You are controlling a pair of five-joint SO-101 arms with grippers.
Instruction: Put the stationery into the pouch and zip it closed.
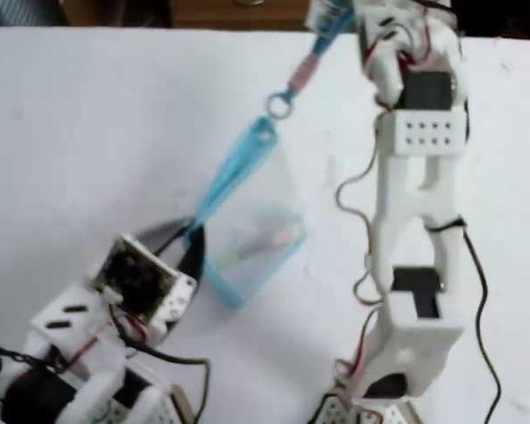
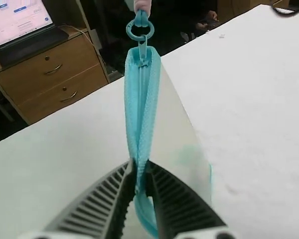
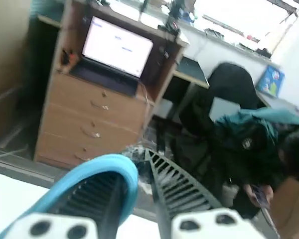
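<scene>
We're pinching one end of the pouch (image 2: 177,129) tight in the left gripper (image 2: 141,181). The right gripper (image 3: 139,194) is closed on the zipper pull (image 2: 138,30), with the pouch stretched between them over the table (image 1: 88,132). We're aiming for a straight, taut pull.

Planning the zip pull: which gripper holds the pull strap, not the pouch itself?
The right gripper, with the blue strap caught in its fingers. The left gripper instead clamps the zipper edge of the pouch.
</scene>
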